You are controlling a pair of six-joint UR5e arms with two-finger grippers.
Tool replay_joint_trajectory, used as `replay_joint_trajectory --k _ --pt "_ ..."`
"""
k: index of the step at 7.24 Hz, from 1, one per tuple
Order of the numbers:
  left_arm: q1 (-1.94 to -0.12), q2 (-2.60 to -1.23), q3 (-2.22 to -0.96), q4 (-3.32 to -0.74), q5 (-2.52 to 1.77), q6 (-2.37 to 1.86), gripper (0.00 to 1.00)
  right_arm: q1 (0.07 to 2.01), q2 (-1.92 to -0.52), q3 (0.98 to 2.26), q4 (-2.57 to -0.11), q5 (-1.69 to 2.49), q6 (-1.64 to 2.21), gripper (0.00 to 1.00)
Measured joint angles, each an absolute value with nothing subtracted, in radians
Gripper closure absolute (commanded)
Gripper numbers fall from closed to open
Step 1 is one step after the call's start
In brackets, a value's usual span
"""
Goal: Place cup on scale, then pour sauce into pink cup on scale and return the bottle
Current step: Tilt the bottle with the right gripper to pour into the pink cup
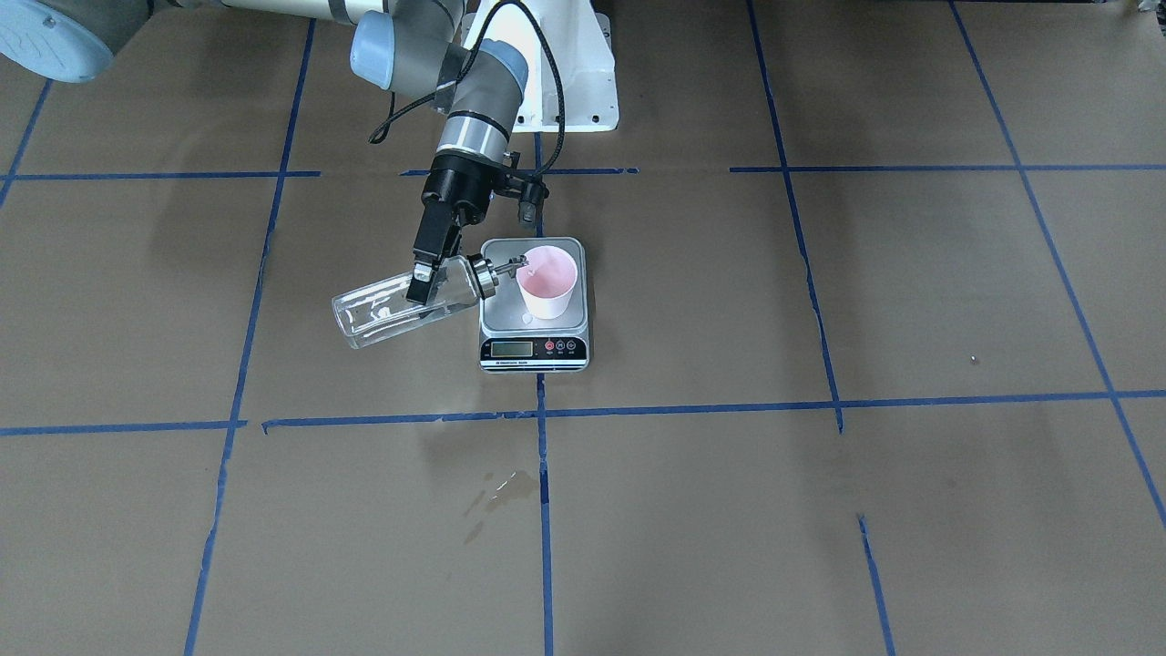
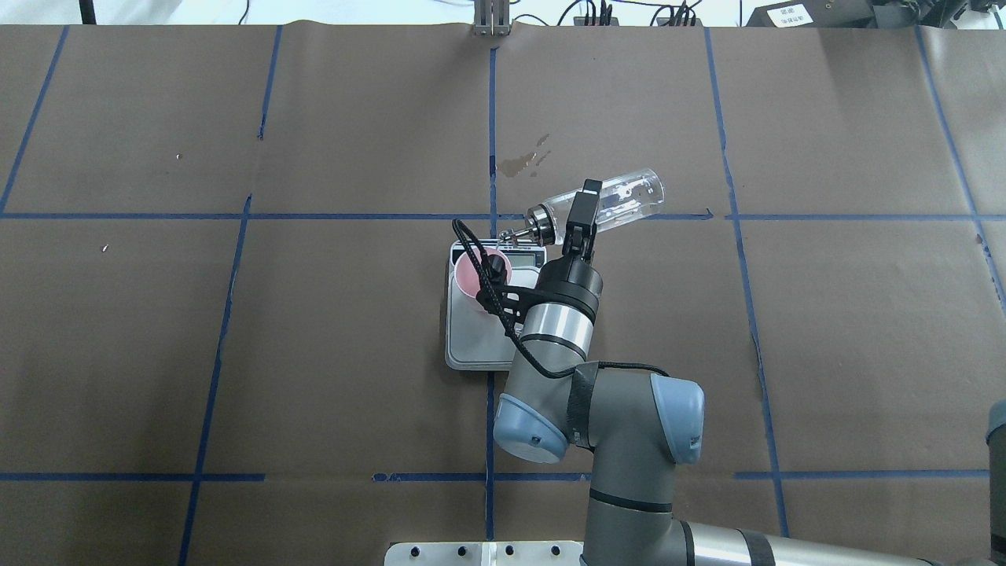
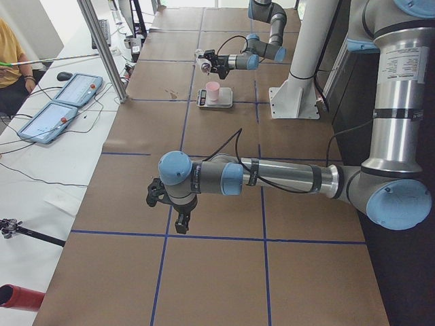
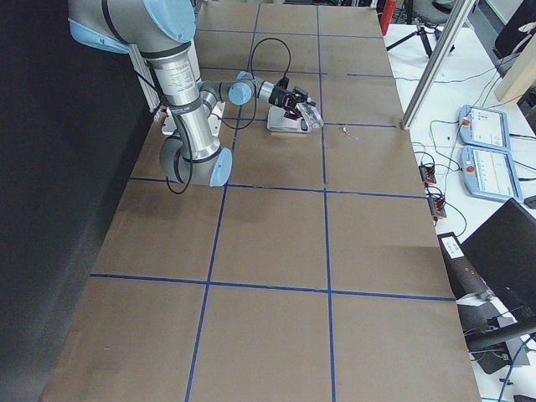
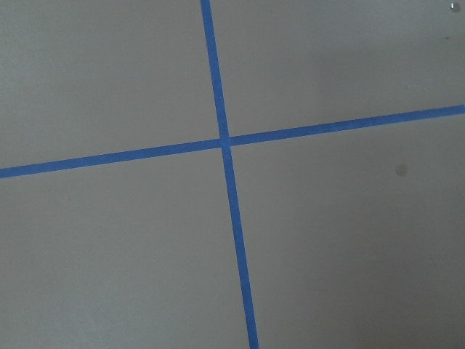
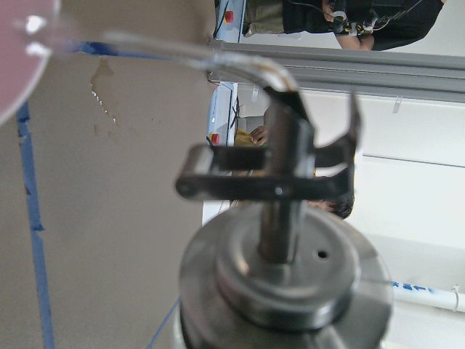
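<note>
Spillage is my main worry. My right hand [image 1: 424,282] is closed on the bottle [image 1: 392,314], fingers pinching the glass body just behind its shoulder. The spout [image 1: 512,266] reaches only to the near rim of the cup [image 1: 549,282], not over its middle. A thin stream from there could, I judge, run down the cup's outside onto the scale [image 1: 534,351] and spoil the reading. A pale spot on the platform just beside the cup may be a drop, though I cannot tell. The cup is light paper, so a nudge from the spout could shove or tip it. The glass is smooth and I hold it off-centre, so it might swivel between my fingers if I tilt further. Tilting too fast would overshoot the weight.

The bottle lies almost level in the air. Its long axis runs roughly along the length of the table [image 1: 820,510], skewed a little. The cap and spout point at the cup. The base points toward the table end on my right and slightly toward the operators' edge. The cup stands upright on the scale, which sits well in from every table edge, just ahead of my base.

My left hand [image 3: 182,224] hangs above the table well apart from all this. Whether it is open I cannot tell.
</note>
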State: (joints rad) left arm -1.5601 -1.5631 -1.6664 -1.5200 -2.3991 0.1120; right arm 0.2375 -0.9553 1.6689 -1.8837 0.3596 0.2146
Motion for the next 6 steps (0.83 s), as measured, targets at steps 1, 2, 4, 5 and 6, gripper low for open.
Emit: replay_joint_trajectory --k 1,2,4,5,6 --pt "-1.560 -1.563 -1.666 -1.520 -2.399 0.112 0.00 0.230 -0.963 1.669 -1.884 0.328 0.203 1.00" --pt "-1.560 -1.564 -1.666 -1.521 -2.399 0.112 0.00 0.225 -0.969 1.669 -1.884 0.303 0.187 1.00" --pt "-1.560 -1.564 -1.666 -1.521 -2.400 0.112 0.00 0.224 -0.974 1.669 -1.884 0.282 0.137 1.00" --pt "-1.560 -1.565 -1.666 -1.522 -2.401 0.112 0.00 0.223 -0.975 1.669 -1.884 0.274 0.123 1.00" --pt "-1.560 -1.565 -1.666 -1.522 -2.401 0.112 0.00 0.223 -0.975 1.670 -1.883 0.265 0.105 1.00"
